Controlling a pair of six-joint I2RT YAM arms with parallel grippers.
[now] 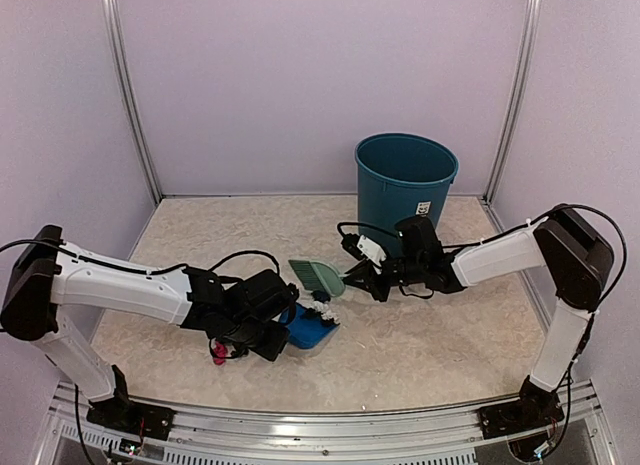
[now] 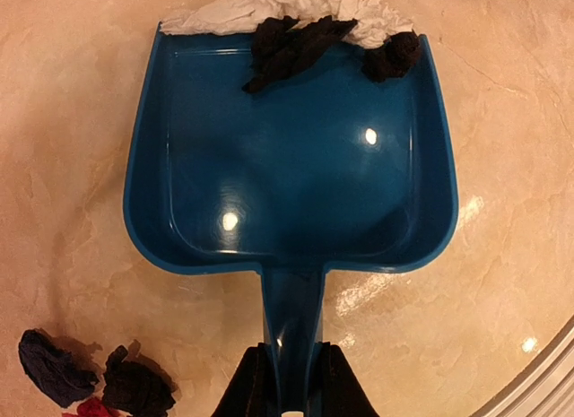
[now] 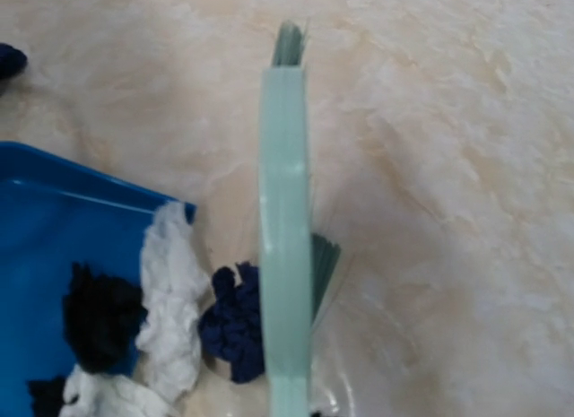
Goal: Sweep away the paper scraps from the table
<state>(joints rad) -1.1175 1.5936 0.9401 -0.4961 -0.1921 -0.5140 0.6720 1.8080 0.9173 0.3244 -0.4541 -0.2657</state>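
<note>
My left gripper (image 2: pixel 291 392) is shut on the handle of the blue dustpan (image 2: pixel 296 175), which lies flat on the table (image 1: pixel 430 345). White paper scraps (image 2: pixel 238 9) and black scraps (image 2: pixel 287 40) lie at the pan's front lip. My right gripper (image 1: pixel 376 281) is shut on the pale green hand brush (image 3: pixel 285 229); its fingers barely show in the right wrist view. The brush stands just off the pan's lip with a navy scrap (image 3: pixel 233 323) against it and a white scrap (image 3: pixel 170 296) on the lip. Dark and red scraps (image 2: pixel 134 387) lie left of the pan's handle.
A teal waste bin (image 1: pixel 405 185) stands at the back, right of centre. Lilac walls enclose the table on three sides. The silver rail (image 1: pixel 330 420) runs along the near edge. Another navy scrap (image 3: pixel 9 60) lies apart on the table.
</note>
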